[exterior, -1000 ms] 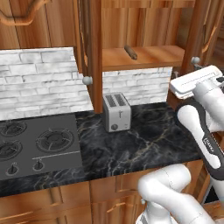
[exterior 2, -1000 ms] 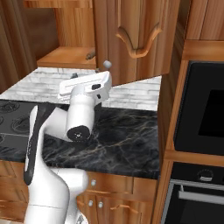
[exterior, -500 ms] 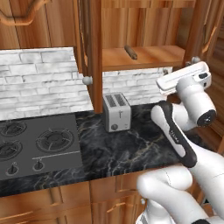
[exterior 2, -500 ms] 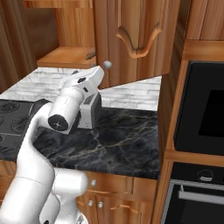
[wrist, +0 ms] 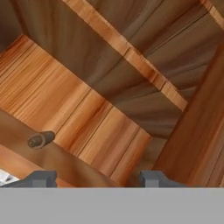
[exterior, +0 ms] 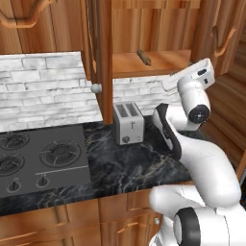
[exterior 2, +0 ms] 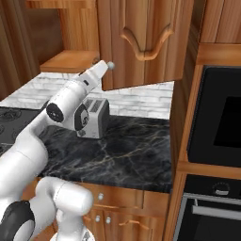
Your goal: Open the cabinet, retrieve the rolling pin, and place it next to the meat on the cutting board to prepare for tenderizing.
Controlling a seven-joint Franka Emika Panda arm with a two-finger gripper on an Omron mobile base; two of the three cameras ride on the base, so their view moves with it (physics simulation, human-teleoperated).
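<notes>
The cabinet [exterior: 144, 29] stands open, one door [exterior: 104, 53] edge-on to the left base view and the other door [exterior 2: 141, 42] swung out in the right base view. On its shelf [exterior: 158, 61] lies the brown rolling pin [exterior: 144, 57], whose rounded end [wrist: 40, 140] shows at the left of the hand view. My gripper [wrist: 96, 179] is open, fingertips apart with nothing between them, just in front of the shelf edge and to the right of the pin. The hand [exterior: 190, 77] points at the shelf. The meat and the cutting board are out of view.
A silver toaster [exterior: 129, 123] stands on the dark marble counter [exterior: 139, 163] below the shelf. A black stove [exterior: 38, 156] lies to the left. A built-in oven [exterior 2: 216, 122] fills the right wall. The door's round knob [exterior 2: 111, 65] sits close to my hand.
My hand has swung left and slightly up from the counter's right side toward the open cabinet shelf, and the elbow has swung left in front of the counter.
</notes>
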